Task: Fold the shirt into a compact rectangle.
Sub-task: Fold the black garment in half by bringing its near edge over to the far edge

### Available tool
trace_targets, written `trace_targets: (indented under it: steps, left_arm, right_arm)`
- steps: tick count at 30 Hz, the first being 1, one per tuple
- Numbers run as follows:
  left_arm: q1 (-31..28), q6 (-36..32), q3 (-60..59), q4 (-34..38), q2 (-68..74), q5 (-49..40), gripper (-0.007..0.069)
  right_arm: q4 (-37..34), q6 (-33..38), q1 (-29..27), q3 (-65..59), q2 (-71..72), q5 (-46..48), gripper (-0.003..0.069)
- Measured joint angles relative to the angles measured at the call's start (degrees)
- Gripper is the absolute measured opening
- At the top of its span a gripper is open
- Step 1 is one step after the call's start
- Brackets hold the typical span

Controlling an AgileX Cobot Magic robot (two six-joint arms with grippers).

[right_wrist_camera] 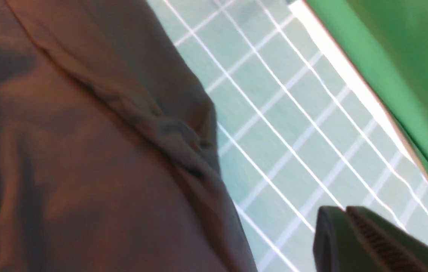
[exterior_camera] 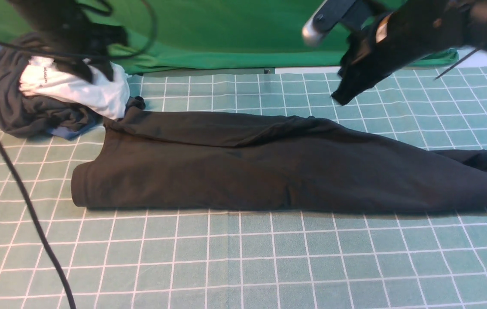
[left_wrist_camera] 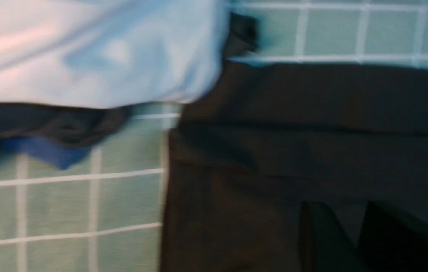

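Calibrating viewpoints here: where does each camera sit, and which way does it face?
Front view: between the arms, facing forward over the green grid mat at the folded black long-sleeved shirt; left arm and right arm show up top.
Left wrist view: above the shirt's end beside the white, grey and blue garment bundle; open left pincer shows.
Right wrist view: past the shirt's edge toward the bright green cloth; shut right pincer shows.
All three share shirt and mat.

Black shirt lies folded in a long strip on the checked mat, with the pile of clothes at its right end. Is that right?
Not quite. The pile of clothes sits at the left end of the shirt, not the right; the front view shows it. The rest holds: it lies folded in a long strip on the checked mat.
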State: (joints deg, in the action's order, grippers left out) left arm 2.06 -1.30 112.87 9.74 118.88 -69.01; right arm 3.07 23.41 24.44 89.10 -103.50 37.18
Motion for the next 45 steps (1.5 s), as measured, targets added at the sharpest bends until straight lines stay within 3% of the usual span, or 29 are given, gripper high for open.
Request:
trace_targets:
  steps: [2, 4, 11, 15, 24, 28, 36, 41, 45]
  left_arm:
    - [3.86, -2.26, -0.86, 2.04, 0.0, -0.12, 0.0045]
    - [7.72, -3.59, -1.79, 4.03, 0.22, 0.46, 0.0019]
    - [20.14, -4.93, -2.27, 7.08, 4.53, 7.45, 0.0006]
    - [23.44, -4.66, -2.38, 5.96, 8.21, 10.79, 0.0006]
    - [23.06, -3.45, -2.64, 3.23, 14.46, 17.16, 0.0011]
    - [22.01, 2.44, -2.76, -3.36, 15.14, 22.39, 0.0011]
    - [19.91, 2.33, 1.33, -6.69, 15.67, 29.8, 0.0011]
    - [19.84, 1.76, 6.61, -8.86, 15.67, 25.46, 0.0011]
    - [19.84, 0.33, 12.5, -9.74, 15.67, 11.36, 0.0011]
  right_arm:
    - [-0.07, -0.97, -0.8, 0.0, 1.86, 2.43, 0.0002]
    - [-0.11, -1.98, -1.65, 0.0, 2.92, 4.52, -0.0001]
    - [-0.19, -2.58, -2.55, 0.0, 3.92, 9.21, -0.0003]
    - [-0.33, -2.77, -2.62, 0.0, 3.92, 11.36, -0.0003]
    - [-0.66, -3.44, -2.66, 0.0, 3.92, 15.0, -0.0004]
    - [-1.84, -3.44, -2.66, 0.0, 3.99, 16.39, -0.0003]
    - [-4.86, -3.2, -2.66, 0.0, 5.36, 16.57, -0.0003]
    - [-5.05, -2.54, -2.66, 0.0, 5.65, 17.01, -0.0002]
    - [-4.34, -1.94, -2.81, 0.0, 5.97, 20.49, -0.0002]
